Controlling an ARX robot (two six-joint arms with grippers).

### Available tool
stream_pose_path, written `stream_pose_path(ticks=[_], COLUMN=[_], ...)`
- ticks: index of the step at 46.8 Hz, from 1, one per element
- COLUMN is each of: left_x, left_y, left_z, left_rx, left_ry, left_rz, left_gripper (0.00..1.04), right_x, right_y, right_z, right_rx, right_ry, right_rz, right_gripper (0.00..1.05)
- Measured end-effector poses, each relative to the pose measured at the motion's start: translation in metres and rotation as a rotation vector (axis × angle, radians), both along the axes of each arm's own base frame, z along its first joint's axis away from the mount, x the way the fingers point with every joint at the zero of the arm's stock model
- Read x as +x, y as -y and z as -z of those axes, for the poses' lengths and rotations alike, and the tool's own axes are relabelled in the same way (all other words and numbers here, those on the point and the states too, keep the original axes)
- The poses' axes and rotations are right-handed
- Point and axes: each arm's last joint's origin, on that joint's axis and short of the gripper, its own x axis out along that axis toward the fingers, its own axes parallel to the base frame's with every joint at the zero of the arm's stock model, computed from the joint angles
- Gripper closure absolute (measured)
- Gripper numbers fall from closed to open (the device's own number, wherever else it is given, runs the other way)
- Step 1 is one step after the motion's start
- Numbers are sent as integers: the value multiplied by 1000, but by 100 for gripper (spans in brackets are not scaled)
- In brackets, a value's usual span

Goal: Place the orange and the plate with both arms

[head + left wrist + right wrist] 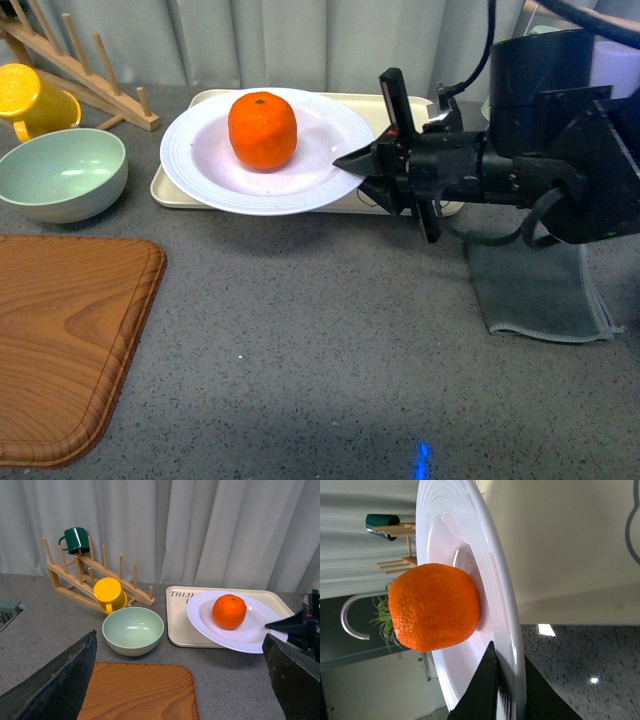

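— Where is the orange [262, 130] now?

— It sits in the middle of the plate [205, 170]. The plate is over the tray [170, 190]. The plate's near edge sticks out past the tray's near edge.

— Is the plate lying on the tray or up in the air?

— Up in the air. It looks a little tipped.

— Who holds it?

— The right gripper [350, 165]. It comes in from the tray's right side. Its 2 fingers pinch the plate's rim, 1 on top and 1 below. The right wrist view shows this close up: a black finger on each side of the white rim.

— And the left gripper [178, 636]?

— Only its own camera shows it. Its 2 fingers [60, 680] are spread wide with nothing between them. It is well away from the tray, on the near left side.

— What else is there?

— A pale green bowl [60, 175] stands just to the left of the tray, not touching it. A yellow cup [30, 100] lies on its side further left of the tray, right behind the bowl. A wooden rack [102, 570] stands left of the tray, nearer the curtain, with a green cup [76, 539] on top. A wooden board [60, 340] lies left of the tray, closer to the robot. A grey cloth [540, 290] lies to the tray's right, under the right arm.
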Motion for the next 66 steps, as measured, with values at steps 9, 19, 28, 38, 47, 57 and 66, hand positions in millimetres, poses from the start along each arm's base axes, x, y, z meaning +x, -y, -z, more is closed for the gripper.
stream_pose_path(ticks=[9, 19, 28, 38, 47, 57, 66], left_x=[0, 0, 0, 0, 0, 0, 0], left_y=[0, 0, 0, 0, 0, 0, 0], left_z=[0, 0, 0, 0, 0, 0, 0], left_rx=[0, 0, 0, 0, 0, 0, 0], left_ry=[0, 0, 0, 0, 0, 0, 0], left_rz=[0, 0, 0, 0, 0, 0, 0], left_gripper=[7, 7, 7, 7, 7, 7, 7], right_x=[31, 54, 60, 56, 35, 2, -60], right_y=[-24, -47, -54, -50, -31, 3, 38], right_z=[5, 4, 1, 3, -9, -49, -69], right_rx=[5, 0, -6, -8, -54, -197, -525], right_ry=[-2, -15, -21, -19, -2, 115, 237], right_rz=[13, 10, 3, 5, 28, 95, 164], right_gripper=[102, 102, 75, 36, 9, 9, 9])
